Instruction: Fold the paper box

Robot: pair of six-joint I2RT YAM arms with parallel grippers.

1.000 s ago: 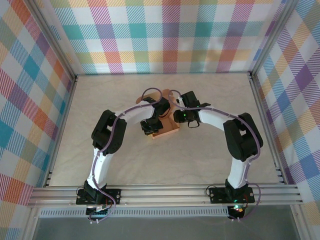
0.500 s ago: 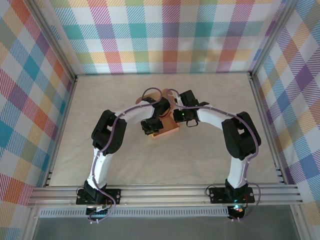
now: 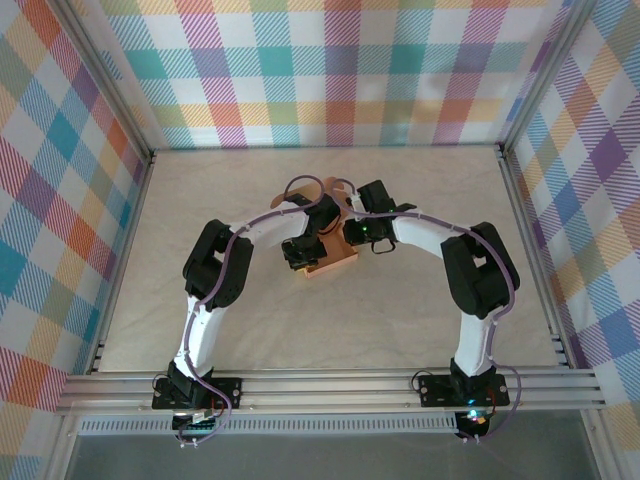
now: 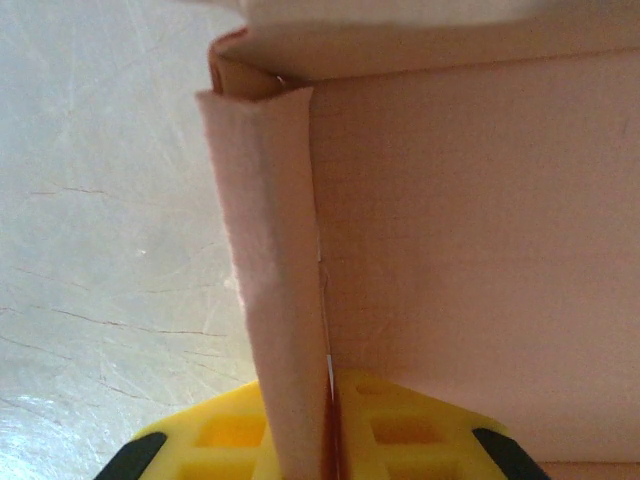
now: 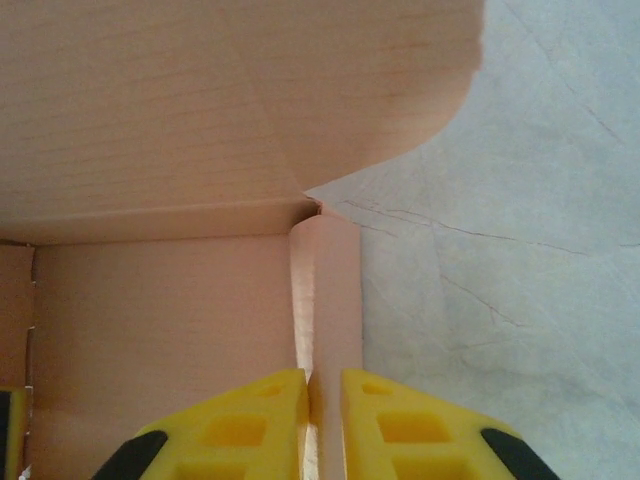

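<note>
The paper box (image 3: 336, 264) is salmon-orange card lying in the middle of the table between my two arms. My left gripper (image 3: 302, 254) is at its left side, and in the left wrist view it (image 4: 335, 432) is shut on the box's folded-up side wall (image 4: 268, 290). The box floor (image 4: 470, 250) spreads to the right of that wall. My right gripper (image 3: 360, 233) is at the box's right side. In the right wrist view it (image 5: 323, 420) is shut on the other upright side wall (image 5: 335, 290), with a rounded flap (image 5: 240, 100) above.
The beige table cover (image 3: 240, 320) lies open around the box. Plaid walls (image 3: 330, 70) close in the back and both sides. An aluminium rail (image 3: 330, 388) runs along the near edge at the arm bases.
My right arm has edged slightly left toward the box and its jaws have closed on the side wall. The left arm and the box have stayed put.
</note>
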